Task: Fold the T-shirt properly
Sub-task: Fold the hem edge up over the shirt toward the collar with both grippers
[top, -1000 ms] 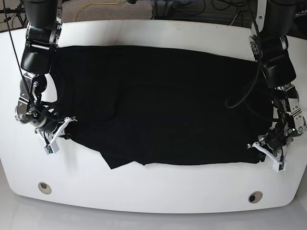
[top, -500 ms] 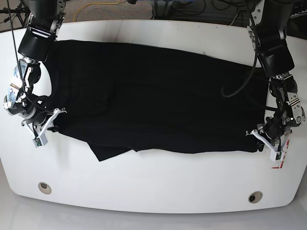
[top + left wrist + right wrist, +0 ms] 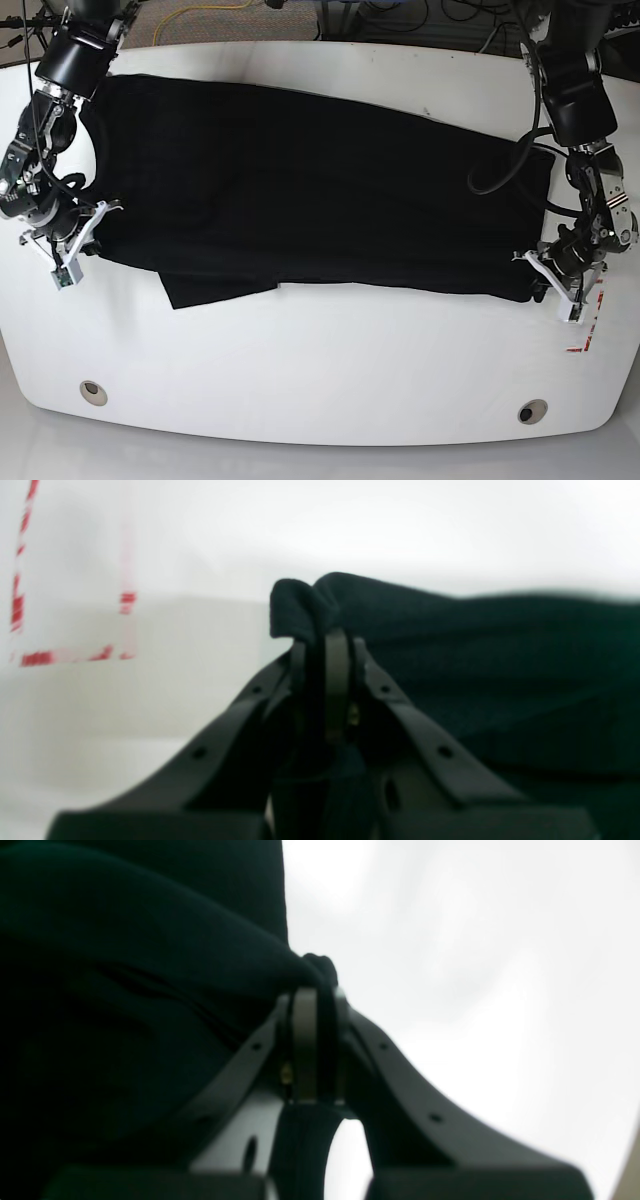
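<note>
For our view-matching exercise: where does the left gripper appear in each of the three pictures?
Base: left gripper at right edge, shut on the T-shirt corner.
Left wrist: bottom centre, pinching cloth.
Right wrist: not in it.
Shared landmark: red tape marks on the table.

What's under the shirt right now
The T-shirt lies spread on the white table, which shows all around it. Both grippers, left and right, pinch its near corners. Whatever lies beneath the cloth is hidden, as is any print.
</note>
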You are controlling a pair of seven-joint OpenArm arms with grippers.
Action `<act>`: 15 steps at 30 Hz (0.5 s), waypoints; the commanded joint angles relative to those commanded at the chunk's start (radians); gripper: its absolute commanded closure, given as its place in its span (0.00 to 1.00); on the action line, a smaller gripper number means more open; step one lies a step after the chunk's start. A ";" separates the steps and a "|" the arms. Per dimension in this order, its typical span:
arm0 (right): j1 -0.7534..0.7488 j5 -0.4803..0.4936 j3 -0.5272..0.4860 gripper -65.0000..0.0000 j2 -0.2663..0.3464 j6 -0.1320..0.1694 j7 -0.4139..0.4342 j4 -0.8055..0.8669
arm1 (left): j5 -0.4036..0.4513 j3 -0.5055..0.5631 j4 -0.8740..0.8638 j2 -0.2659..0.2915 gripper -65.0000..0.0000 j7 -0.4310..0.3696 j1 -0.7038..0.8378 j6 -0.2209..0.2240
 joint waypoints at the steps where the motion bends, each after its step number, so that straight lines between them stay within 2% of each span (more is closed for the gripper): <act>1: -0.008 0.000 0.011 1.00 -0.005 0.000 -0.011 0.012 | 0.000 0.000 0.012 0.000 0.97 0.000 0.011 0.000; 7: -0.072 0.000 0.032 1.00 -0.043 0.000 -0.077 0.081 | 0.000 0.000 0.095 0.000 0.97 0.054 0.066 -0.002; 15: -0.163 -0.003 0.032 1.00 -0.080 0.000 -0.084 0.169 | 0.002 0.000 0.170 -0.003 0.97 0.087 0.138 -0.003</act>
